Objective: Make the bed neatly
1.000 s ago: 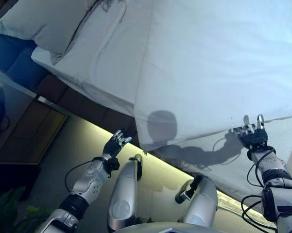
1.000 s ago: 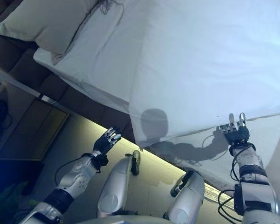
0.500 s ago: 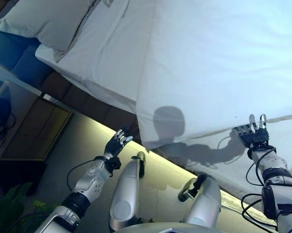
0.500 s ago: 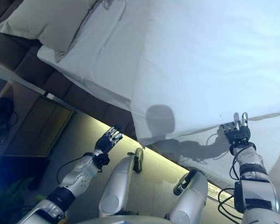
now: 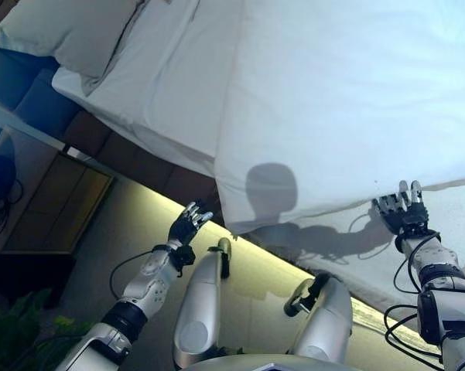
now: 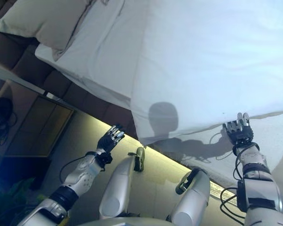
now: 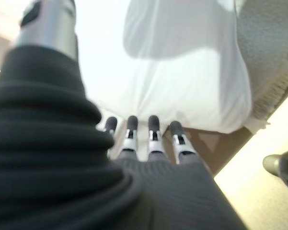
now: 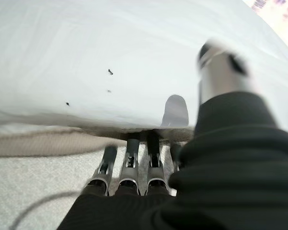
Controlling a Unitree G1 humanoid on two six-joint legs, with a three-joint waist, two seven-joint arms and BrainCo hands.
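Note:
A white duvet (image 5: 340,100) covers most of the bed, and its near edge hangs over the bedside. A grey-beige pillow (image 5: 70,31) lies at the head end on the white sheet (image 5: 162,85). My left hand (image 5: 187,226) is open and empty above the floor, just left of the duvet's hanging corner (image 7: 182,72), apart from it. My right hand (image 5: 402,212) is open, and its straight fingers (image 8: 132,163) reach up to the duvet's lower edge (image 8: 86,57) at the right.
The brown bed frame (image 5: 139,166) runs under the mattress. A wooden bedside cabinet (image 5: 54,209) stands at the left. A green plant (image 5: 15,340) is at the lower left. A lit strip runs along the floor by the bed.
The whole picture has shifted a little. Both hands stay about where they were, the right at the duvet's edge and the left by its corner.

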